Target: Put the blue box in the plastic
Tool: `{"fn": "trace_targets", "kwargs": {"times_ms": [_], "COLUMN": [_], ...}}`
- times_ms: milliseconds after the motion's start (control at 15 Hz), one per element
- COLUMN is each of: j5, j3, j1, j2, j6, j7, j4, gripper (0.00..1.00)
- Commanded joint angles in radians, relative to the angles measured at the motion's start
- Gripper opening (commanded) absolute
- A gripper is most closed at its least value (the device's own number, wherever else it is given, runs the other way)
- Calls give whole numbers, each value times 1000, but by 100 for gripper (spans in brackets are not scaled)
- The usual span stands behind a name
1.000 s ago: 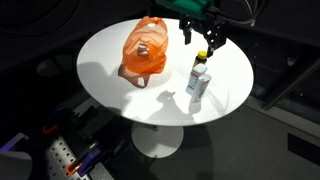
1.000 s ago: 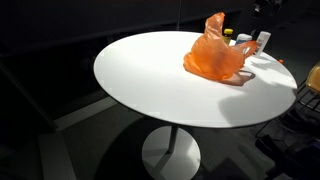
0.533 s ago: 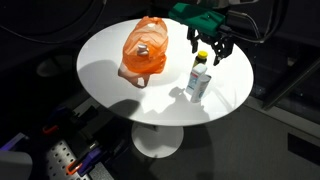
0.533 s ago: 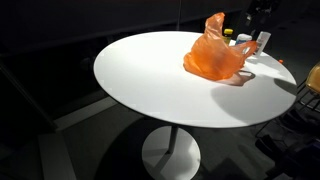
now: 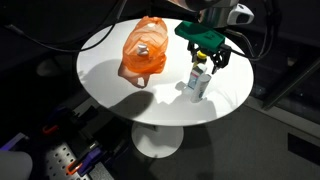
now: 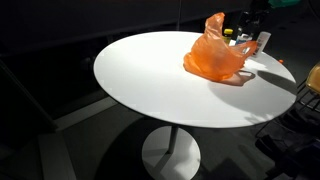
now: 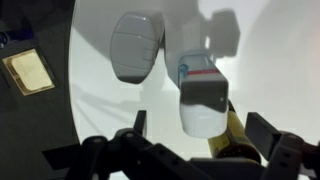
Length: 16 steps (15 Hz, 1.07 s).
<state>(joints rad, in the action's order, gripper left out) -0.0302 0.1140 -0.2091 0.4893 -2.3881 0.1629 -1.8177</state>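
The blue-and-white box [image 5: 199, 84] stands upright on the white round table [image 5: 110, 60], to the right of the orange plastic bag [image 5: 145, 52]. In the other exterior view the box [image 6: 262, 42] stands behind the bag [image 6: 215, 55]. My gripper [image 5: 209, 60] hangs open just above the box. In the wrist view the box [image 7: 203, 95] sits between my open fingers [image 7: 200, 128], and neither finger touches it. The bag is out of the wrist view.
A dark bottle [image 7: 238, 138] with a yellow cap [image 5: 200, 58] stands right against the box. A white rounded container stands on the table [image 7: 260, 70] beside the box. The table edge [image 5: 232, 95] is close on the box's side.
My gripper has moved from the back of the table forward and down, over the box. Box and bag have not moved.
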Motion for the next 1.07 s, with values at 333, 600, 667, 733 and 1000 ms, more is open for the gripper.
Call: {"fn": "trace_targets", "kwargs": {"times_ms": [333,600,667,733,1000], "j5": [-14,-15,-12,-7,-5], "j3": [-33,-61,-68,-71,-88], "j1": [-6,16,27,38,92], "j2": [39,-30,-50,-67,-124], "j6": [41,51,56,62,99], "j7": [7,9,6,-1,-20], "j4": [55,18,9,7,16], "gripper": [41,22,22,22,22]}}
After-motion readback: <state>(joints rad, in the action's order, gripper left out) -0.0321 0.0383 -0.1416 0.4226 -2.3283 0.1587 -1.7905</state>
